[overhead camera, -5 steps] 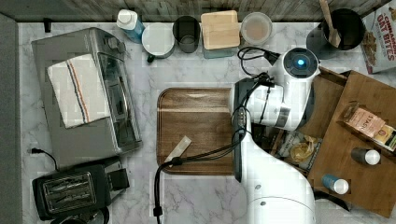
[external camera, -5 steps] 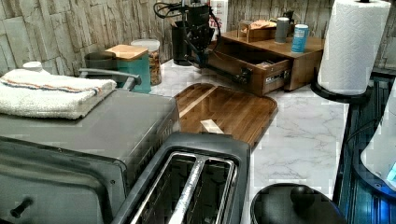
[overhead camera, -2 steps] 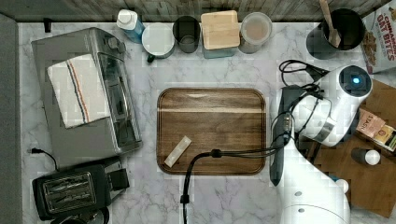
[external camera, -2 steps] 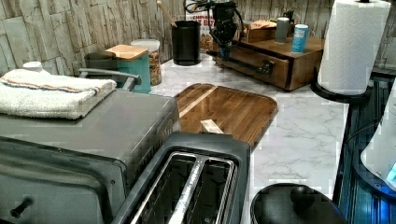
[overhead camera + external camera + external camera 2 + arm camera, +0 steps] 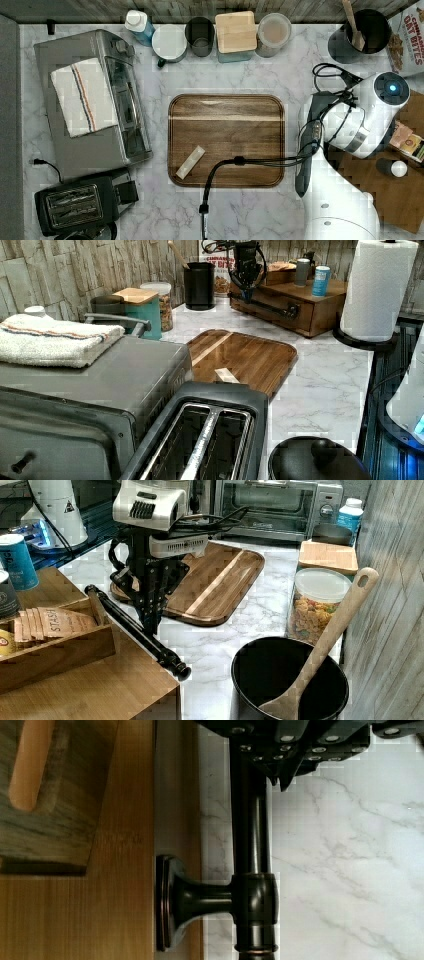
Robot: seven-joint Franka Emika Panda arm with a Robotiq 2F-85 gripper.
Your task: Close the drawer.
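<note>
From the top view, my arm (image 5: 365, 120) reaches over the right end of the marble counter (image 5: 225, 75), covering part of the wooden cabinet there; the rounded tray (image 5: 226, 140) lies well apart to the top view's left, with a small packet on it.

From the left view, the drawer (image 5: 272, 305) sits in the cabinet at the back of the counter, its front looking flush or very nearly flush with the cabinet face, and my gripper (image 5: 246, 290) hangs right at its dark bar handle (image 5: 270, 307).

From the right view, my gripper comes down onto the handle partway along the bar, in front of the cabinet top where a box of tea packets (image 5: 50, 622) stands. My fingers are closed together, not clamped round the bar.

From the wrist view, the bar runs straight out from under my fingers, standing off the drawer front (image 5: 125, 885) on its round post. My fingers are still closed.

To finish well, I judge I should push square to the drawer front, along the post's direction, keeping contact on the bar, and press until the front seats evenly without twisting sideways
</note>
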